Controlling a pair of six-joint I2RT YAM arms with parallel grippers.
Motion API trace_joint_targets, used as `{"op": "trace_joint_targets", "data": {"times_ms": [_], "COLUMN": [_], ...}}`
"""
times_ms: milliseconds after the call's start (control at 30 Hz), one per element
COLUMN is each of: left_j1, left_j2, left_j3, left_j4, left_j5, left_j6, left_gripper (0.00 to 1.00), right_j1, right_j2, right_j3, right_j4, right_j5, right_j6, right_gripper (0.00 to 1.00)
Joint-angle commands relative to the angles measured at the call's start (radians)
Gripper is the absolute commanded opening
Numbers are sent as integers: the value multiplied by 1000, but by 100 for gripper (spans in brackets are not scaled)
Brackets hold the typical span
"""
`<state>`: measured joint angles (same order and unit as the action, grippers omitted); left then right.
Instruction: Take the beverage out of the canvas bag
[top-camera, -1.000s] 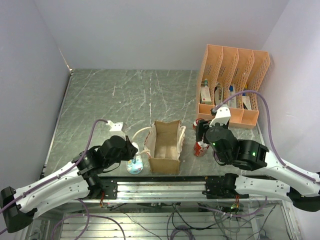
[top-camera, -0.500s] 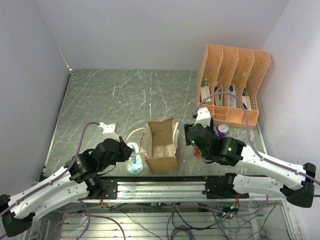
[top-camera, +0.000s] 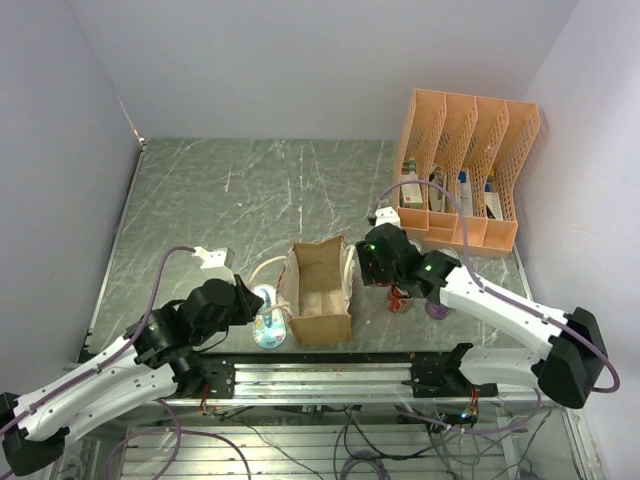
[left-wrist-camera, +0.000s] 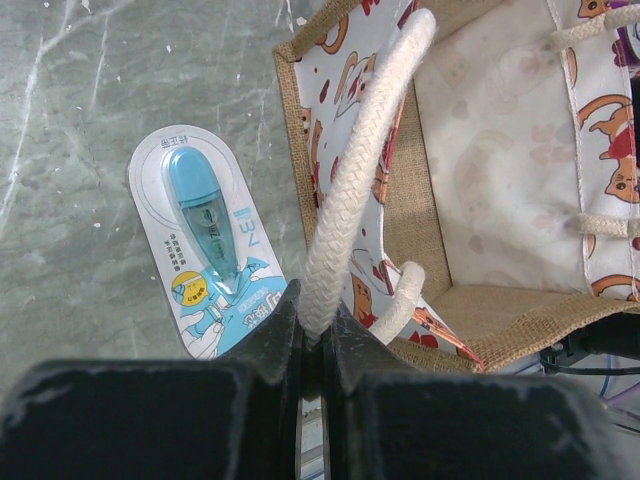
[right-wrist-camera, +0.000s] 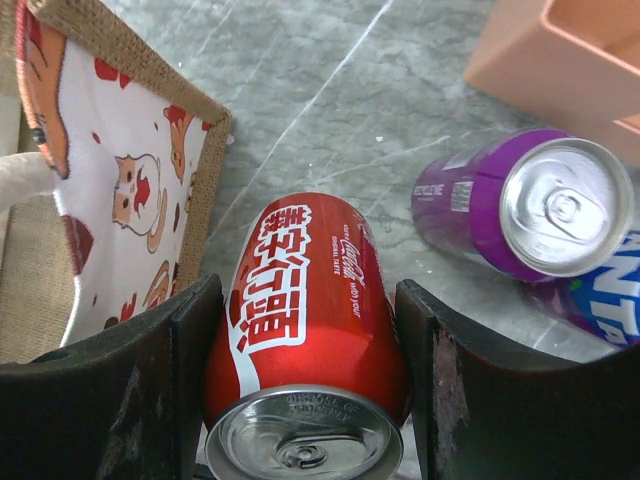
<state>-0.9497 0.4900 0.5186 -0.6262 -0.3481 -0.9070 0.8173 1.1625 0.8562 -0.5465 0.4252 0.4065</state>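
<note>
The red can (right-wrist-camera: 310, 330) is outside the bag (top-camera: 322, 331), just beside its right wall. The right wrist view shows the right tool (right-wrist-camera: 305, 290) pressed on the can's two sides, a hold that the top view hides under the arm. The left wrist view shows the left tool (left-wrist-camera: 312, 330) pinching the bag's white rope handle (left-wrist-camera: 365, 150). A purple can (right-wrist-camera: 520, 205) is near the red can on the worktop (top-camera: 250, 190).

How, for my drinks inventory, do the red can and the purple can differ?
The red can is red with white lettering; the purple can is purple. The red can shows between the right hand's fingers; the purple can sits clear, nearer the orange organizer. Both have silver tops, outside the canvas bag.
</note>
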Motion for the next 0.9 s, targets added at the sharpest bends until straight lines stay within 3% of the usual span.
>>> {"op": "trace_joint_targets", "data": {"times_ms": [0, 267, 500, 667, 867], "left_j1": [3, 1, 2, 2, 2], "left_j2": [-2, 23, -2, 10, 25], "left_j3": [20, 31, 30, 37, 63], "left_j4": [-5, -8, -9, -9, -16], "left_j5": [-27, -19, -19, -15, -23], "left_j6": [-9, -6, -9, -5, 11], "left_gripper": [11, 29, 34, 38, 46], "right_j1": [-16, -47, -90, -110, -115], "right_j2": [53, 201, 259, 293, 276], "right_j3": [51, 93, 98, 110, 119], "right_j4": [73, 50, 23, 4, 8], "right_j5": [-37, -132, -168, -202, -212], "right_j6": [-47, -71, -75, -98, -107], "right_gripper": [0, 0, 6, 25, 60]}}
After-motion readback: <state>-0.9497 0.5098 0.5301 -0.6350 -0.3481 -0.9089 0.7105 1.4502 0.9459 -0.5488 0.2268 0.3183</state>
